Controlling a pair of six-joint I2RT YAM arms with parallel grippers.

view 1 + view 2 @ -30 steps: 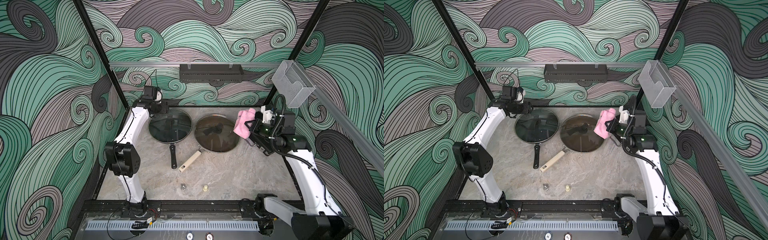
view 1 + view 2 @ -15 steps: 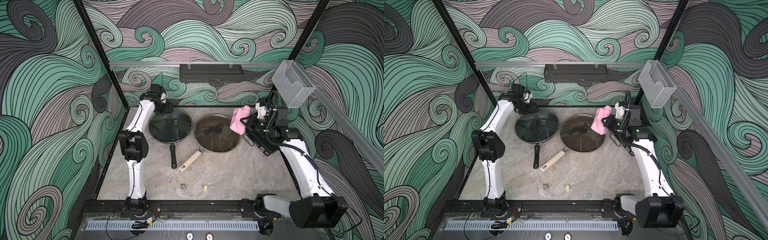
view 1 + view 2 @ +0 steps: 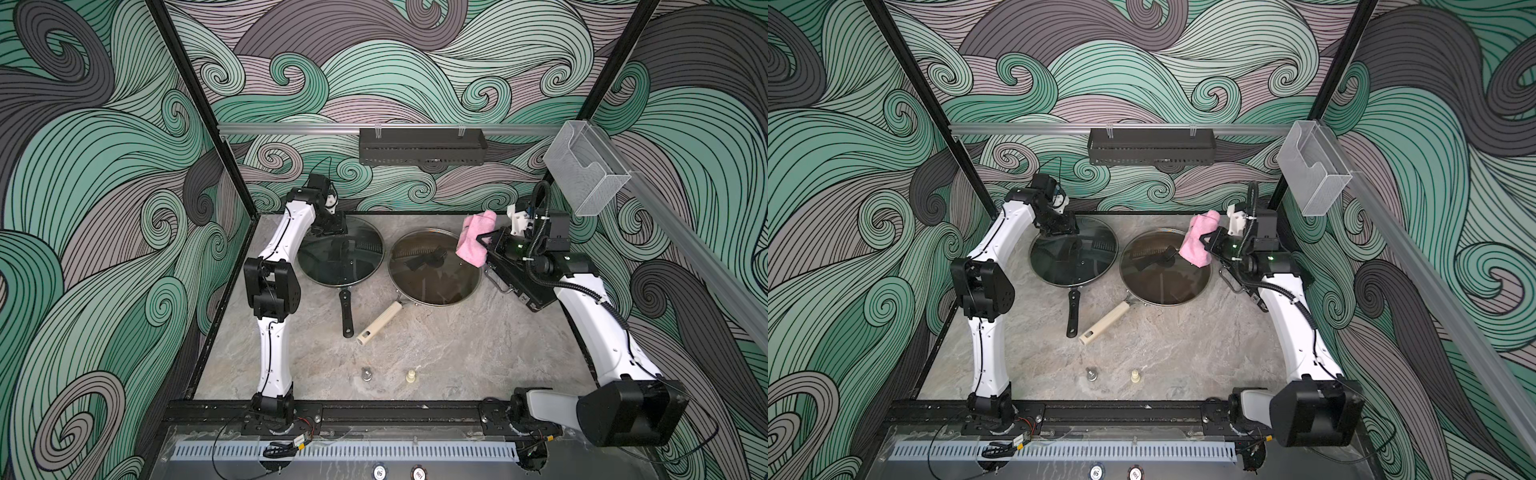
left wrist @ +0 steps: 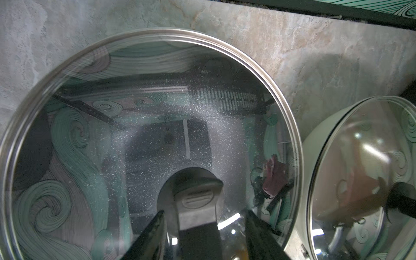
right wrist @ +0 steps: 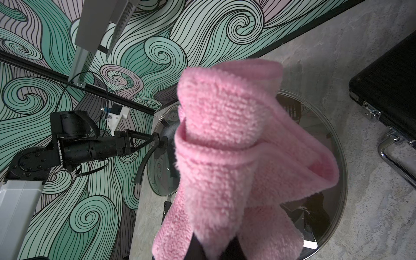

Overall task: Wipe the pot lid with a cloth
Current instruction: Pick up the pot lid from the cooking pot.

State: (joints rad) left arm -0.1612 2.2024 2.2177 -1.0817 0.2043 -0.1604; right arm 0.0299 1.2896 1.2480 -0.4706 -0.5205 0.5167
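Two glass lids sit on pans side by side at the back of the table. My left gripper (image 3: 336,235) (image 4: 203,213) hangs over the lid (image 3: 340,257) (image 4: 146,112) on the black-handled pan. It is open, with a finger on each side of that lid's black handle (image 4: 198,202) and a gap showing on both sides. My right gripper (image 3: 482,240) (image 5: 213,245) is shut on the bunched pink cloth (image 3: 471,245) (image 3: 1198,245) (image 5: 225,146). The cloth hangs in the air above the right edge of the other lid (image 3: 434,270) (image 3: 1165,274), on the cream-handled pan.
A black pan handle (image 3: 345,311) and a cream pan handle (image 3: 380,322) point toward the front. A black case (image 3: 519,282) (image 5: 387,90) lies at the right under my right arm. Two small knobs (image 3: 366,374) (image 3: 410,376) stand near the front edge. A black rack (image 3: 422,145) hangs on the back wall.
My left gripper has swung in from the back left corner to over the left lid's handle, and its jaws have narrowed. My right gripper has carried the cloth slightly left toward the right lid.
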